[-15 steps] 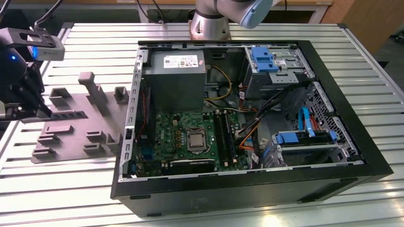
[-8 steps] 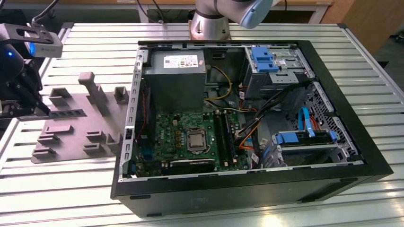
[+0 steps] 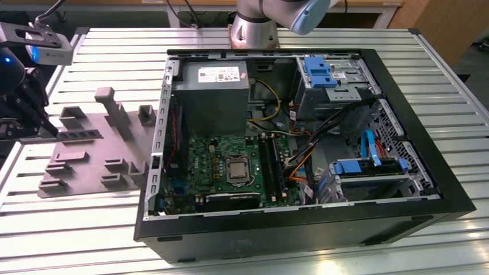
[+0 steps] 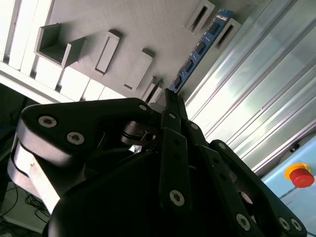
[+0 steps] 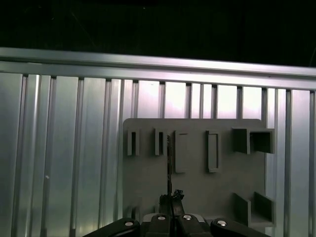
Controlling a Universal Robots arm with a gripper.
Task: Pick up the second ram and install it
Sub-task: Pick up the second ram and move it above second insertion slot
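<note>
The second ram [image 4: 200, 48], a thin blue stick with black chips, is held on edge above the grey plastic tray [image 3: 84, 172] at the exterior view's left. In the first wrist view the ram [image 5: 169, 163] shows edge-on, running away from my fingertips. My gripper [image 4: 168, 96] has its fingers closed together on the near end of the stick, and in the exterior view the gripper [image 3: 46, 129] sits at the tray's left edge beside the dark stick [image 3: 80, 136]. The green board [image 3: 229, 166] with its long black slots [image 3: 269, 166] lies inside the open computer case [image 3: 428, 166].
Raised grey blocks [image 3: 114, 112] stand on the tray below the stick. The case holds a grey power-supply box [image 3: 210, 94], blue drive brackets [image 3: 321, 71] and loose cables [image 3: 298, 166]. A slatted metal table [image 3: 114, 46] carries everything. A red button [image 4: 301, 175] is beyond the table.
</note>
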